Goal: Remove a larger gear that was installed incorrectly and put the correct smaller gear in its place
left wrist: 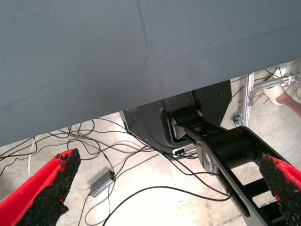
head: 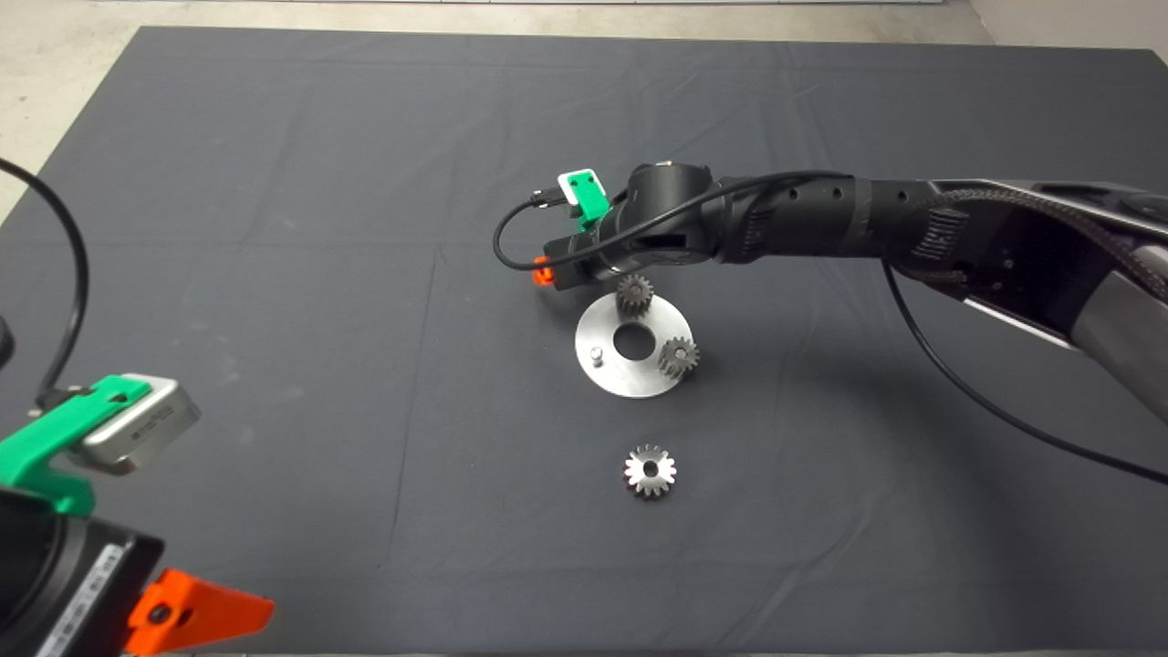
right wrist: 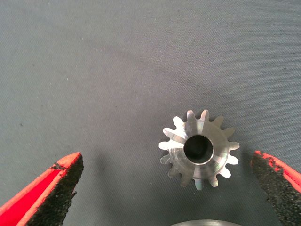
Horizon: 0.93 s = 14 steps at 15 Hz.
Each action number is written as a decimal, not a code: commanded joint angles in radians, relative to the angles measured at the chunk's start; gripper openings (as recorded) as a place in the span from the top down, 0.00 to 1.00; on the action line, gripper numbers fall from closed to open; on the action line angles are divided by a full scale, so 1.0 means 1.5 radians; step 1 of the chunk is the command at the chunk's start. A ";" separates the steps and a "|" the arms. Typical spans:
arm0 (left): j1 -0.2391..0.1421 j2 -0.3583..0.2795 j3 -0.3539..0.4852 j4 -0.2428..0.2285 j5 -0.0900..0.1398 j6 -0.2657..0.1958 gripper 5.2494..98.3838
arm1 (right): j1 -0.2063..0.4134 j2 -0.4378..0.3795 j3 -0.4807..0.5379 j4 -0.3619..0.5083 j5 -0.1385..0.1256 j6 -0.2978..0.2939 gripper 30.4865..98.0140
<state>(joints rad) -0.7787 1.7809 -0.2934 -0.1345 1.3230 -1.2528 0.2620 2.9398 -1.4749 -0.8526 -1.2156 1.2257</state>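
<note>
While the mat (head: pixel 274 228) lies mostly bare, the right arm (head: pixel 821 224) reaches in over its middle and the left gripper (left wrist: pixel 170 160) waits at the near left corner, spread wide over the floor. Below the right wrist sits the plate (head: pixel 620 374), a steel disc with a centre hole. The big gear (head: pixel 650 471) lies flat on the mat, near the plate but apart from it, so the removal looks done. Two small gears sit at the plate's rim. The other small gear (right wrist: pixel 200 148) lies on the mat just beside the rim, between the spread fingers (right wrist: pixel 56 188) of the right gripper (right wrist: pixel 165 162), neither pad touching it. A bare pin (head: pixel 595 354) stands on the plate.

I judge this gear rigid, dense for its size and slick. The pads should close across its width onto opposite teeth, holding the bore level for the pin.
</note>
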 commanded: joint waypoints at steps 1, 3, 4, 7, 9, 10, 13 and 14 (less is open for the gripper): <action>-0.001 -0.001 0.009 -0.011 -0.003 -0.002 0.01 | 0.008 0.003 -0.002 0.002 0.000 -0.018 0.08; 0.000 -0.001 0.009 -0.011 -0.003 -0.002 0.01 | 0.008 0.002 -0.003 0.000 -0.001 -0.029 0.12; 0.000 -0.001 0.009 -0.011 -0.003 -0.002 0.01 | 0.008 0.003 -0.006 -0.004 -0.001 -0.031 0.12; 0.000 -0.001 0.009 -0.011 -0.003 -0.002 0.01 | 0.008 0.002 -0.008 -0.020 -0.003 -0.031 0.19; 0.000 -0.001 0.009 -0.011 -0.001 -0.002 0.01 | 0.007 0.003 -0.023 -0.022 -0.002 -0.032 0.19; 0.000 -0.001 0.009 -0.011 -0.001 -0.002 0.01 | 0.007 0.003 -0.027 -0.022 -0.001 -0.032 0.22; 0.001 -0.001 0.009 -0.011 -0.001 -0.002 0.01 | 0.007 0.003 -0.035 -0.023 -0.001 -0.034 0.29; 0.001 -0.001 0.009 -0.011 -0.001 -0.002 0.01 | 0.007 0.002 -0.035 -0.023 -0.001 -0.038 0.34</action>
<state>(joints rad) -0.7769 1.7808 -0.2934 -0.1345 1.3230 -1.2528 0.2577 2.9402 -1.5255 -0.8634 -1.2185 1.1785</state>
